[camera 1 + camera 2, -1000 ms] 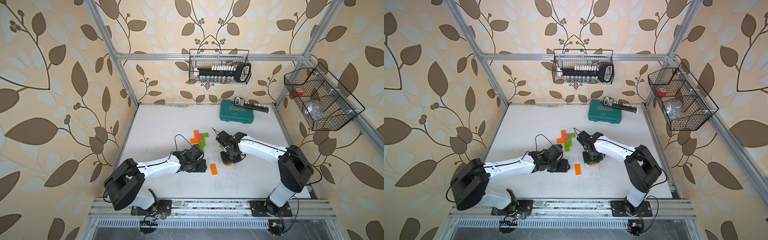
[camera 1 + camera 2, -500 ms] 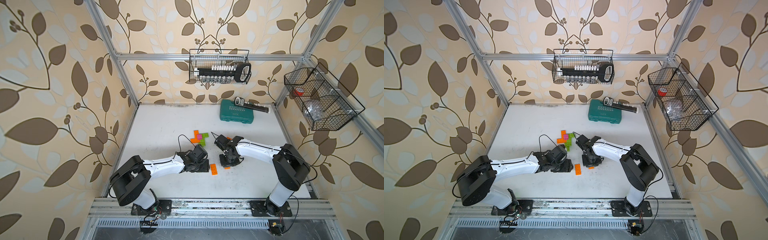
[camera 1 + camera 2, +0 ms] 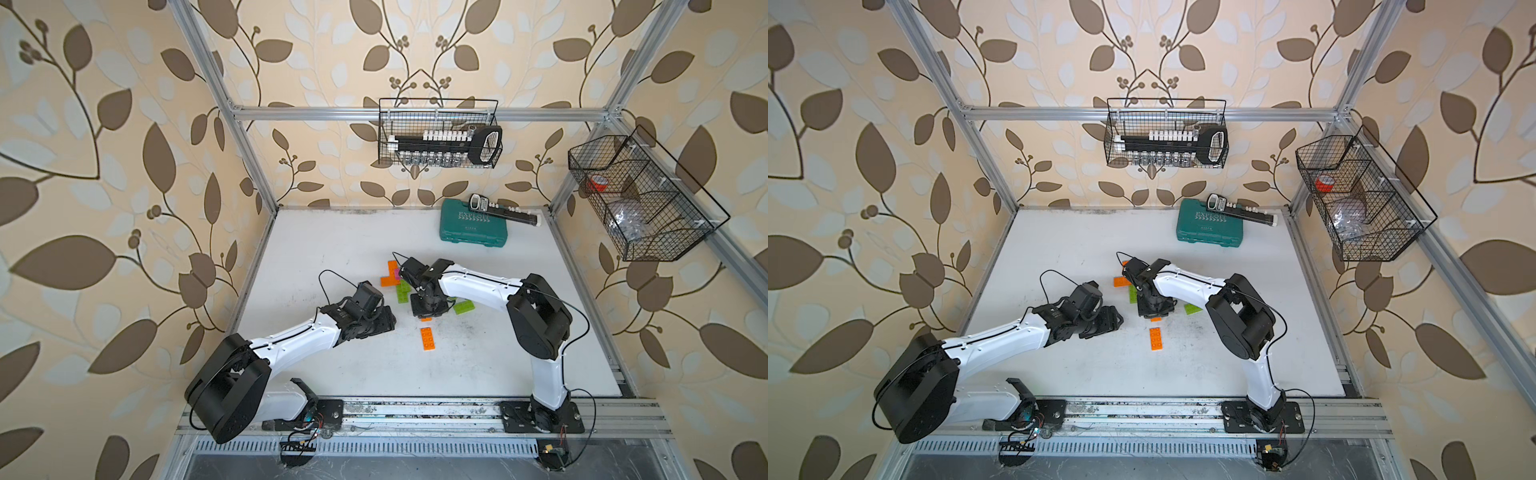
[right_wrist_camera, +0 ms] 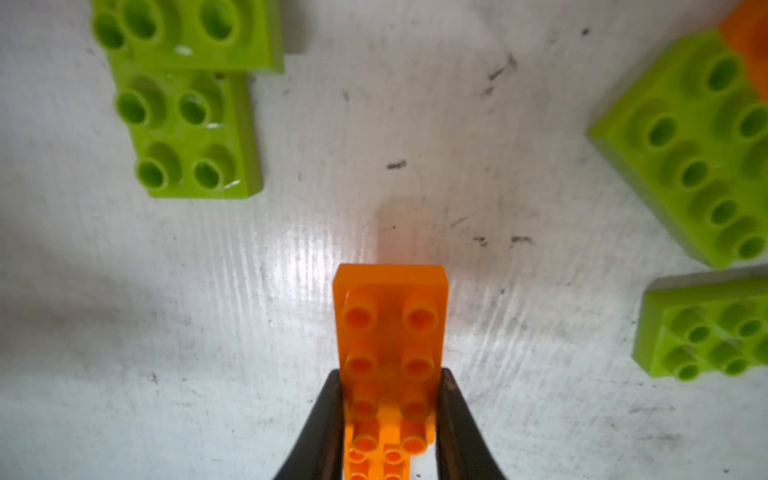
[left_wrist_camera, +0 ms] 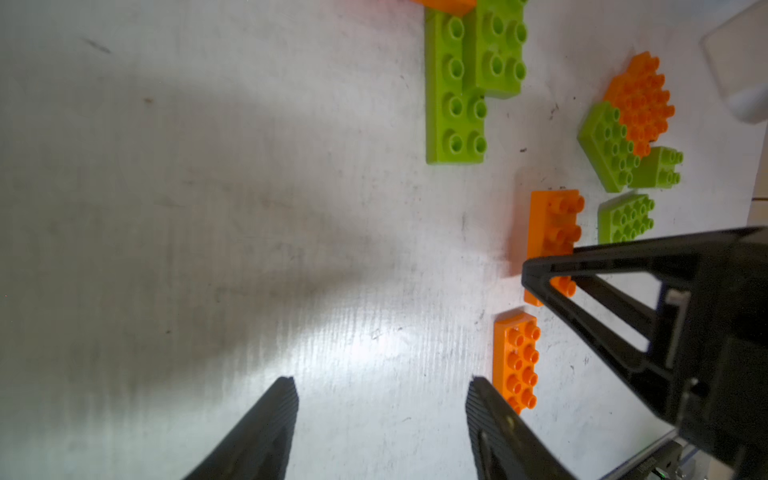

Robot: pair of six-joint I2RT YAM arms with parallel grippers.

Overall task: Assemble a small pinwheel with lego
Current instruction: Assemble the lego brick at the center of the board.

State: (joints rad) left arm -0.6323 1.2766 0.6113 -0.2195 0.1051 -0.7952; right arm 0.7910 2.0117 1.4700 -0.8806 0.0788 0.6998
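My right gripper [image 4: 390,376] is shut on the sides of an orange 2x4 brick [image 4: 390,316], held low over the table with its studs facing the camera. In both top views this gripper [image 3: 428,309] points down among the lego, with only an orange sliver [image 3: 426,319] showing below it. A loose orange brick [image 3: 427,338] lies just in front of it. My left gripper [image 5: 380,380] is open over bare table with nothing between its fingers. That loose brick [image 5: 517,361] lies just outside one of them. Lime-green bricks [image 5: 455,87] lie beyond.
An orange, pink and green cluster [image 3: 392,276] lies behind the right gripper, and a green brick [image 3: 463,307] to its right. A teal tool case [image 3: 473,226] stands at the back. Wire baskets hang on the back wall [image 3: 440,139] and right wall [image 3: 640,199].
My right gripper has moved left with the orange brick in it. The left gripper shifted right, then drew back a little left. The loose orange brick has stayed put.
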